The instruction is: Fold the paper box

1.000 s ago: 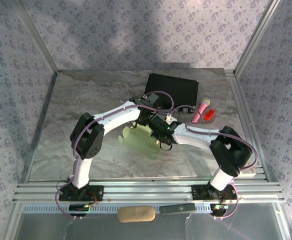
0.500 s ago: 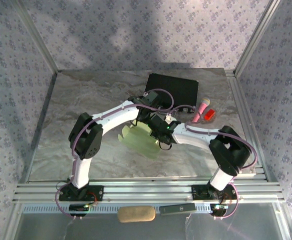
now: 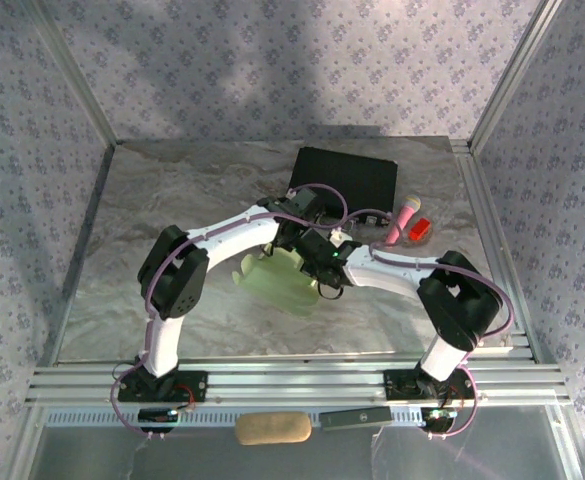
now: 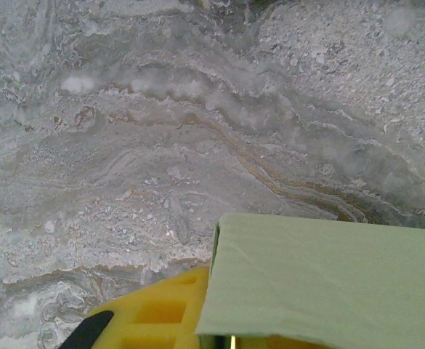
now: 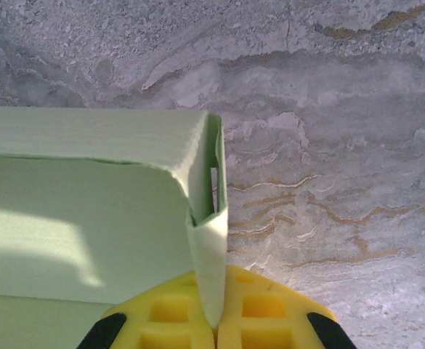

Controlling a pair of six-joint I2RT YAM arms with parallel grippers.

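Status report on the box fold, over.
Right end effector shut on paper box flap. Left end effector at its edge, grip unclear. Black case farther back, not in the way.

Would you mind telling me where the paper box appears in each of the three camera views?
Top external: the paper box lies near the middle of the table.
Left wrist: it fills the lower right corner.
Right wrist: it covers the left half, a flap reaching bottom centre.
Shared landmark: the grey marbled table under it.
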